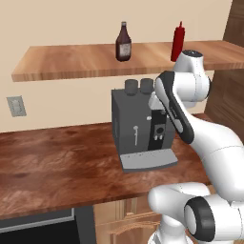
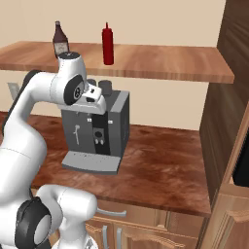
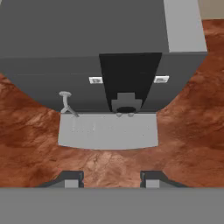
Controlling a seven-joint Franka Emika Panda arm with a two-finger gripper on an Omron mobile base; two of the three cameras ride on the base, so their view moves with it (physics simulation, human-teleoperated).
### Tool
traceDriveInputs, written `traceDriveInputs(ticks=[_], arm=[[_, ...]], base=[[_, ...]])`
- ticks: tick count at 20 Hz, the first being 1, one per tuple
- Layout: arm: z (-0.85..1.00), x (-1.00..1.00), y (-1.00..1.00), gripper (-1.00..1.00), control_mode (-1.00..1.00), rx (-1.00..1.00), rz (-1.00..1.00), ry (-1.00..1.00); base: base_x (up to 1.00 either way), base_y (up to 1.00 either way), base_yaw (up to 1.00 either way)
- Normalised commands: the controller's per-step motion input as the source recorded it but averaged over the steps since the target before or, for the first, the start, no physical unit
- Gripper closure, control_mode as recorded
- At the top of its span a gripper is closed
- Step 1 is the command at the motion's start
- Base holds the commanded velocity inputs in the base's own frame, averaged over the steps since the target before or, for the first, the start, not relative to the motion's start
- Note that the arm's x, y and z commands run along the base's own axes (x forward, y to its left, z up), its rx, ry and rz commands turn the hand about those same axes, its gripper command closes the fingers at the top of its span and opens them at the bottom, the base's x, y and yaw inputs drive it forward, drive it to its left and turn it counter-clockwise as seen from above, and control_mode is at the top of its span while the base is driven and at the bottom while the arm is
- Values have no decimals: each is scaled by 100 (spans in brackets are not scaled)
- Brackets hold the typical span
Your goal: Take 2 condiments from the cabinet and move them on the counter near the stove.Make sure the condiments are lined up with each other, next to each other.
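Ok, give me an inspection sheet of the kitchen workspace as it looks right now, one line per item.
Surface: reddish-brown counter, glossy, no spills seen.
Job's things: brown sauce bottle and red squeeze bottle both upright on the wooden shelf, standing apart; neither moved to the counter yet.
Clutter: grey coffee machine on the counter under the shelf, drip tray in front.
Grippers: gripper above the counter, facing the coffee machine's front; jaws apart, nothing between them.
Cables: nothing seen.
Surroundings: wall outlet on the beige wall; dark wood panel at the right; base cabinet doors below.
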Motion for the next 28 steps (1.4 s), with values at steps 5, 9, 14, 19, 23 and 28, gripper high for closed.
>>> traceDriveInputs(ticks=[5,9,14,19,23,28], arm=[[3,-15,8,-100,-100,0,4,0],[32,-4,6,-100,-100,0,15,-8],[48,0,11,-100,-100,1,20,-21],[55,5,38,-100,-100,0,17,-24],[53,10,47,-100,-100,0,9,-21],[44,9,37,-100,-100,0,4,-20]], base=[[0,0,0],[0,0,0],[0,0,0],[0,0,0],[0,0,0],[0,0,0]])
